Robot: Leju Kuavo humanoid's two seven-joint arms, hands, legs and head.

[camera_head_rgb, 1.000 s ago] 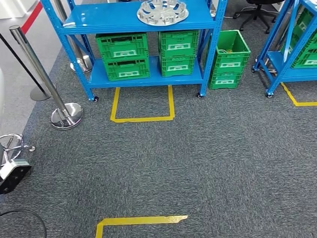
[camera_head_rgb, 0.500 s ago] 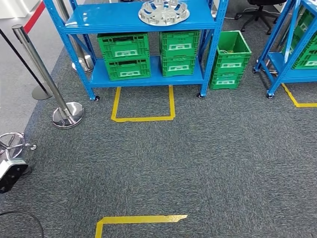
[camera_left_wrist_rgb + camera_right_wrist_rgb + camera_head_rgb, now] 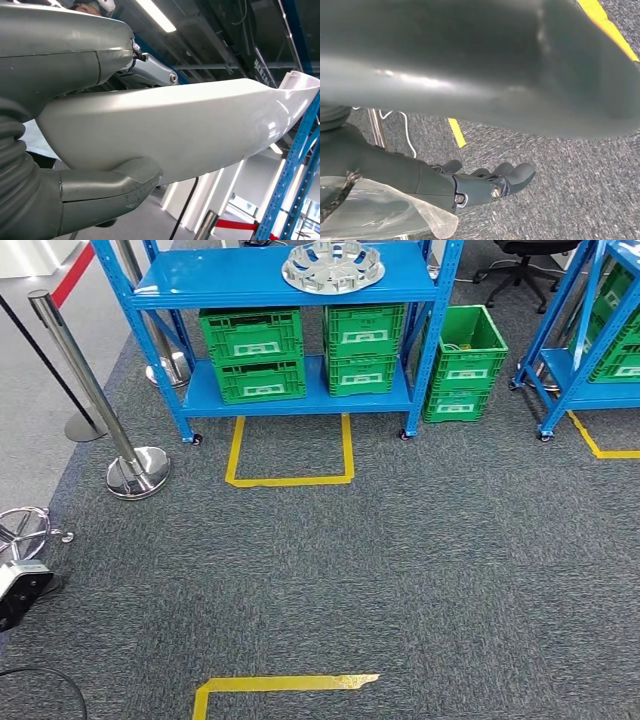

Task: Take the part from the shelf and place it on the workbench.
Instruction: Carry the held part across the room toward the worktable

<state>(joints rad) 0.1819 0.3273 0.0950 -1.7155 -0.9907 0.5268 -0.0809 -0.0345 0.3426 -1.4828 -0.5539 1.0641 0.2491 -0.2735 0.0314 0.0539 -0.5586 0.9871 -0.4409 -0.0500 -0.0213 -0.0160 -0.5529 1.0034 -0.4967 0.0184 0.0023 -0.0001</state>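
Left wrist view is mostly blocked by a smooth pale curved shell (image 3: pixel 188 130) lying right against the left hand (image 3: pixel 94 150), so whether that hand's fingers are apart or together cannot be told; only the grey thumb (image 3: pixel 113 187) below the shell and a silvery linkage above it are clear. Right wrist view has a big dark blurred shape across most of the frame, hard to identify. The right hand (image 3: pixel 482 185) hangs over the floor, dark fingers (image 3: pixel 516 175) lying side by side and slightly curled, nothing between them; a piece of clear plastic film (image 3: pixel 376 210) sits just beside the wrist, cut off at the frame edge. The part (image 3: pixel 333 265), a round silver disc with cut-outs, lies flat on the top board of the blue shelf (image 3: pixel 226 280), far ahead of both hands and touched by neither; its far rim is cropped. Green crates (image 3: pixel 253 352) are stacked on the lower board, more green crates (image 3: pixel 460 360) stand on the floor beside the shelf post, and a second blue shelf (image 3: pixel 581 350) is partly cut off. The floor is grey carpet (image 3: pixel 423 560) with yellow tape (image 3: pixel 290 480) marking a box in front of the shelf and another strip nearer the robot. A chrome barrier post (image 3: pixel 87 385) with a round base stands well off to the left-hand side.
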